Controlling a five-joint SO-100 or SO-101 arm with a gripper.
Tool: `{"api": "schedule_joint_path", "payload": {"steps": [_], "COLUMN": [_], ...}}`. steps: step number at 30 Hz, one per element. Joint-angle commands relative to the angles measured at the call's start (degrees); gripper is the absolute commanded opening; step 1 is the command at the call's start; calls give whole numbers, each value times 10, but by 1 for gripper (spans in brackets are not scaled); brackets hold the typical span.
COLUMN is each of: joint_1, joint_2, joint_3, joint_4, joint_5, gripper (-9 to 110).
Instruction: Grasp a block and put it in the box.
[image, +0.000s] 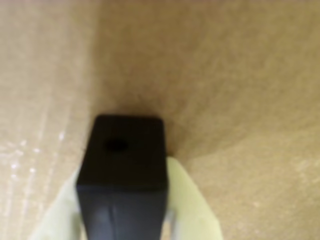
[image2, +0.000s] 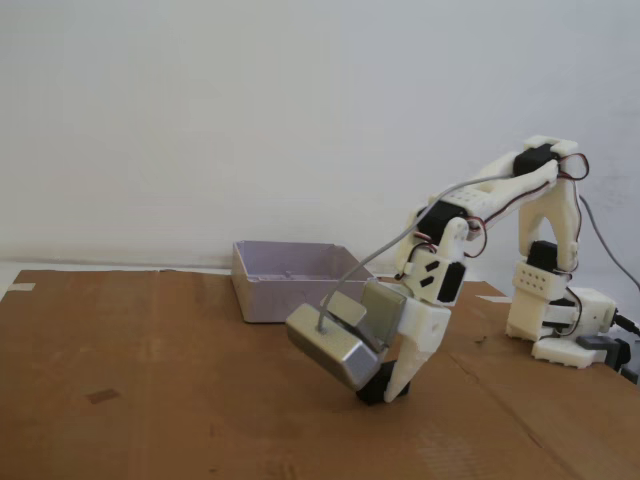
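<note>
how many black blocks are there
1. The block sits between the fingers of the hand, down on the cardboard, in front of the box. The box's inside is partly hidden.

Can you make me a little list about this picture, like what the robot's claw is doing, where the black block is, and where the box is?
claw: gripper down at the cardboard, fingers either side of the block
block: block, black, between the pale fingers, on the cardboard or barely off it
box: box, behind the gripper in the fixed view, block not in it
surface: brown cardboard
</note>
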Motion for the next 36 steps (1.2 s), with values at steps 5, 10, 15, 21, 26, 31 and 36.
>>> {"api": "schedule_joint_path", "payload": {"steps": [5, 10, 15, 21, 26, 31, 36], "joint_1": [-4, -4, -4, -4, -3, -3, -3], "joint_2": [0, 1, 9, 15, 55, 87, 110], "joint_3": [-3, -8, -10, -11, -17, -16, -16], "joint_4": [-9, -9, -9, -9, -9, -9, -9], "joint_5": [7, 7, 8, 8, 8, 8, 8], "gripper": [0, 0, 0, 0, 0, 0, 0]}}
